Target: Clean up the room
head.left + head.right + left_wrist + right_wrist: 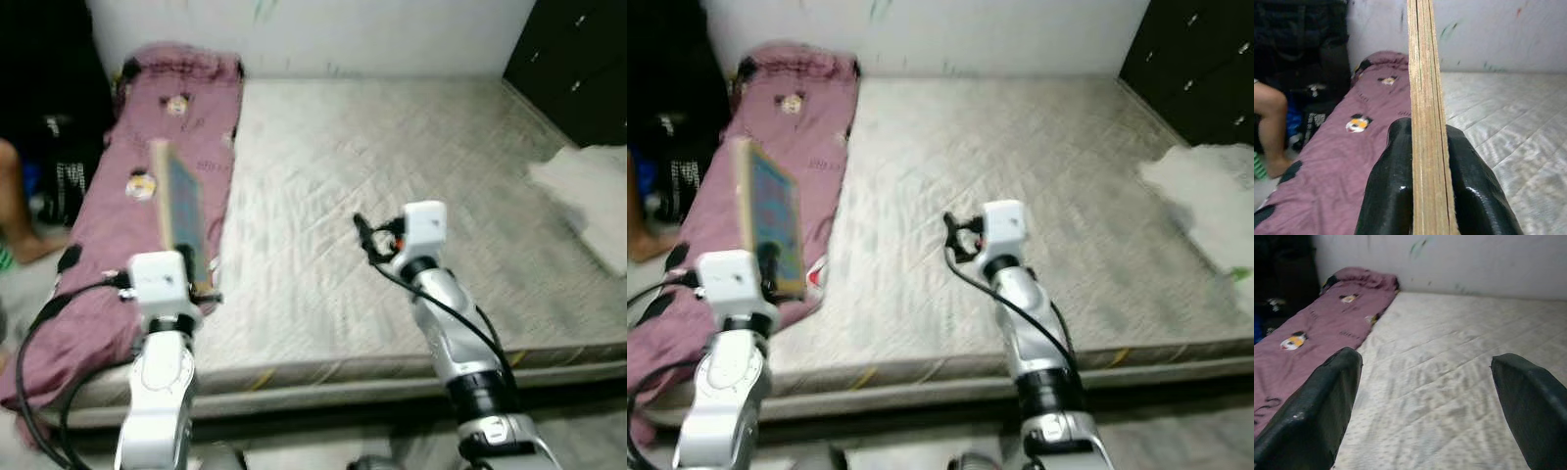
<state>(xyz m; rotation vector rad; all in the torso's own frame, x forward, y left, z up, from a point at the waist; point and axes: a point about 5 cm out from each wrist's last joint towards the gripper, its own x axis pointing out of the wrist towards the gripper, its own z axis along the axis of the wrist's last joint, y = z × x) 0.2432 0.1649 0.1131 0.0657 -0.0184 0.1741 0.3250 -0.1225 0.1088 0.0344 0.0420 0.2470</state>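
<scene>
Over the near left corner of the bed, my left gripper [1415,181] is pinching a flat, thin book with tan page edges and a blue-green cover [181,211]. Fingers pressed on both faces, book held upright, long axis running up and away toward 12 o'clock. Left wrist view is edge-on: page block straight up between the two black pads [1388,191].

The book sits above the mauve cartoon-print blanket [157,166], which lies lengthwise along the left side of the bare grey quilted mattress [392,186], bunched at the 11 o'clock end against the white wall [343,29].

Right gripper [1425,396] hovers over the mattress middle, fingers spread wide, nothing between them, pointing toward 11 o'clock; not touching the mattress as far as I can tell. White crumpled cloth [588,191] lies at 2 o'clock on the mattress's right edge, well apart from both grippers, nearer the right arm. Dark studded headboard sits beyond at 1 o'clock. A person's bare leg [20,211] is at 9 o'clock, beside the bed.

My call: the book is secured and needs a drop spot; none identifiable here. The blanket lies just below and forward of the left gripper, so left is nearer for it once freed.
</scene>
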